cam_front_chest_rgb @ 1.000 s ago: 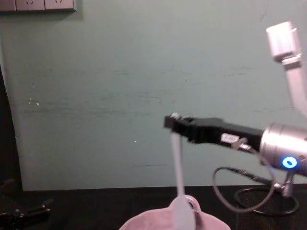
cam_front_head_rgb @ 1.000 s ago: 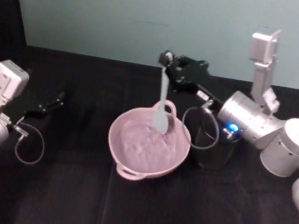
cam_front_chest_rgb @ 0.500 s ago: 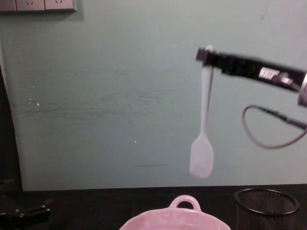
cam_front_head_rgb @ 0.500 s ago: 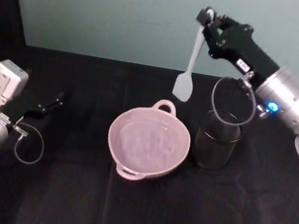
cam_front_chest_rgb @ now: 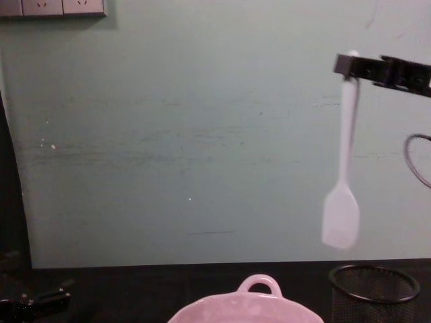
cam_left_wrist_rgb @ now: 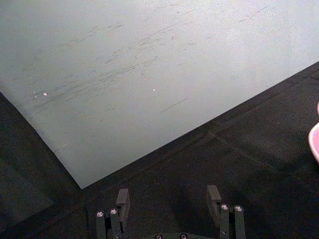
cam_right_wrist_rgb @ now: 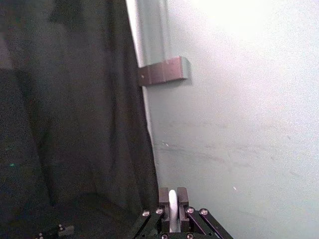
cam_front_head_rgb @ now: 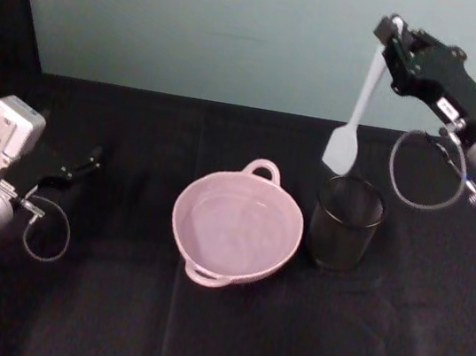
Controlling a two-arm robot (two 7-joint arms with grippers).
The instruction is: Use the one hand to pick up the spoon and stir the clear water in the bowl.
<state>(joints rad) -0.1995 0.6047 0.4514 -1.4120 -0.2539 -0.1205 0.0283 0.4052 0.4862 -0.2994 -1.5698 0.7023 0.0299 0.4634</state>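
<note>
My right gripper (cam_front_head_rgb: 388,30) is shut on the top of the white spoon's handle, high at the right. The spoon (cam_front_head_rgb: 356,115) hangs blade down, its flat blade just above the black mesh cup (cam_front_head_rgb: 345,224). In the chest view the spoon (cam_front_chest_rgb: 343,182) dangles from the right gripper (cam_front_chest_rgb: 349,65) over the cup's rim (cam_front_chest_rgb: 374,284). The handle end (cam_right_wrist_rgb: 172,209) sits clamped between the jaws in the right wrist view. The pale pink bowl (cam_front_head_rgb: 200,249) sits mid-table with clear water (cam_front_head_rgb: 238,225) inside, left of the spoon. My left gripper (cam_front_head_rgb: 93,156) rests open at the far left.
The table is covered in black cloth (cam_front_head_rgb: 223,337). A pale green wall (cam_front_head_rgb: 199,20) stands behind. A grey cable loop (cam_front_head_rgb: 424,174) hangs from the right wrist near the mesh cup. The bowl's loop handle (cam_front_chest_rgb: 259,283) faces the wall.
The right gripper has lifted the spoon out of the bowl and carried it up and to the right, so that it now hangs over the mesh cup. The left arm has stayed still.
</note>
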